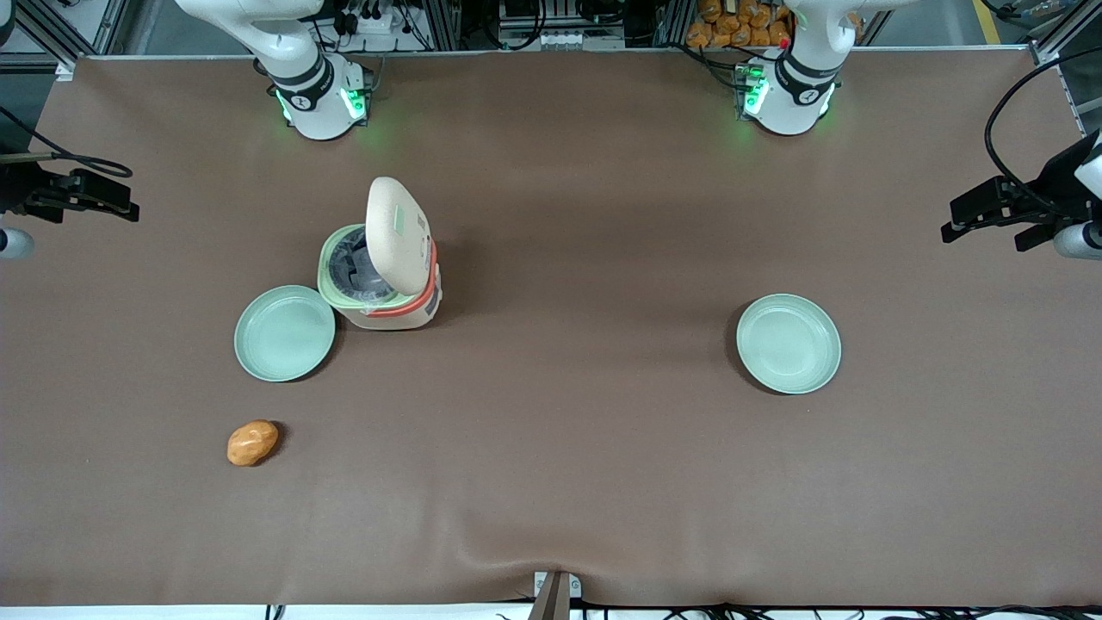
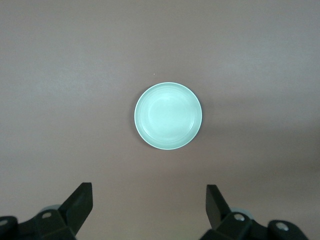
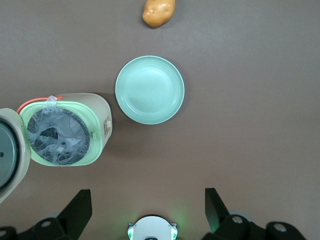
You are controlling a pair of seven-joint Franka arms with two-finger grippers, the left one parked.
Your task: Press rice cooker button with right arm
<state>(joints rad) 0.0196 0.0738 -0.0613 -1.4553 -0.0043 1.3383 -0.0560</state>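
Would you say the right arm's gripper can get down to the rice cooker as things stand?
Probably yes. The gripper hangs open, high above the table, and nothing stands between it and the rice cooker. The cooker's lid is up. The plate sits just beside it.

Rice cooker (image 3: 65, 130) button perhaps hidden; gripper (image 3: 147, 212) edge-cropped.

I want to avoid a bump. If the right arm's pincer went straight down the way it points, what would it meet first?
Probably the bare table: the open pincer hangs high above it, pointing down beside the rice cooker and near a green plate. Depth is unclear.
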